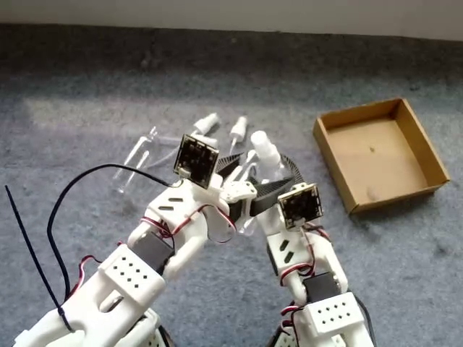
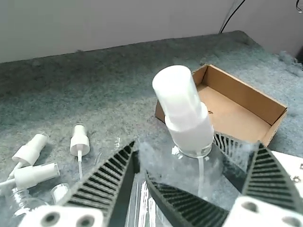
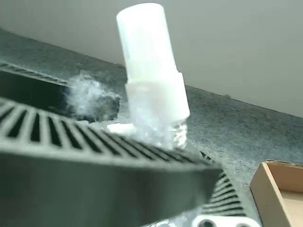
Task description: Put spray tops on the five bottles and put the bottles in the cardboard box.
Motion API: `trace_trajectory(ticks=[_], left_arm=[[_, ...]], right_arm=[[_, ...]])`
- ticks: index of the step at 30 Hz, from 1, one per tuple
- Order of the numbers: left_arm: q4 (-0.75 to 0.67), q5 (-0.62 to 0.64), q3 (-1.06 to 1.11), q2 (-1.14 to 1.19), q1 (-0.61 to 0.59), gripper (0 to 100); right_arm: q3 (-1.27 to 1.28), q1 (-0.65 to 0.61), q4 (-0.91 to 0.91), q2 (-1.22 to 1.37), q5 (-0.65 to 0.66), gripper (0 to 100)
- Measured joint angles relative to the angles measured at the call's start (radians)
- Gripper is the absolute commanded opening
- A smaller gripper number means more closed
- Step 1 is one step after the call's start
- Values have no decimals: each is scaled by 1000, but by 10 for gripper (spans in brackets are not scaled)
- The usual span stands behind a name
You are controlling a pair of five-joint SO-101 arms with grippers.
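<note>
Seemingly pinched in the right gripper (image 1: pixel 273 173), with ribbed black pads (image 3: pixel 94 142) against the clear body of the spray bottle (image 1: pixel 266 153). The left gripper (image 1: pixel 235 173), close against the same bottle, is spread, not clamped. Held near upright above the grey carpet (image 1: pixel 87 87), near the cardboard box (image 1: pixel 380 155) but outside its nearest wall, not yet over it. Fitted already with a white spray top (image 2: pixel 182 106), cap on. Farther from the box, loose spray tops (image 1: pixel 237 130) lying on the carpet. Farther again, bare clear bottles (image 1: pixel 136 160) on their sides.

Judged light and empty, of thin clear plastic or glass, so probably smooth and slippery against the pads and apt to twist or slide under a loose grip. Better taken low on the body, across the widest part, not by the top: likely to turn or pull loose if only half seated. Squeeze gently: possibly crushable if plastic, breakable if glass. Lower into the box rather than drop, given so little weight and a tall shape prone to tipping or rolling
</note>
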Motion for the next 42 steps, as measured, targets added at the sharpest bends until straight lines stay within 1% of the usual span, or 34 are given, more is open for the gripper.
trace_trajectory(ticks=[5,12,14,17,20,22,24,26,29,32,33,35,39,42], left_arm=[[-2,35,0,-2,-9,333],[-2,40,0,-173,-14,330],[-2,40,0,-192,-12,329],[-2,40,2,-190,-17,329],[-2,41,2,-158,-52,329],[-2,74,2,-117,-72,329],[-2,132,-17,-69,-84,324],[-2,169,-46,-26,-91,278],[-2,183,-68,9,-91,142],[-43,184,-69,11,-87,7],[-63,184,-69,11,-86,2],[-107,184,-69,11,-84,28],[-196,186,-44,11,-83,5],[-224,187,-34,11,-83,6]], right_arm=[[0,0,0,0,0,117],[0,0,0,0,0,117],[0,0,0,0,0,117],[0,0,0,0,0,117],[0,0,0,0,0,117],[0,0,0,0,0,117],[0,0,0,0,0,117],[0,0,0,0,0,117],[0,0,0,0,0,117],[0,-2,0,0,2,117],[0,-2,0,0,2,117],[0,-2,0,0,2,117],[0,-2,0,0,2,117],[0,-2,0,0,2,117]])
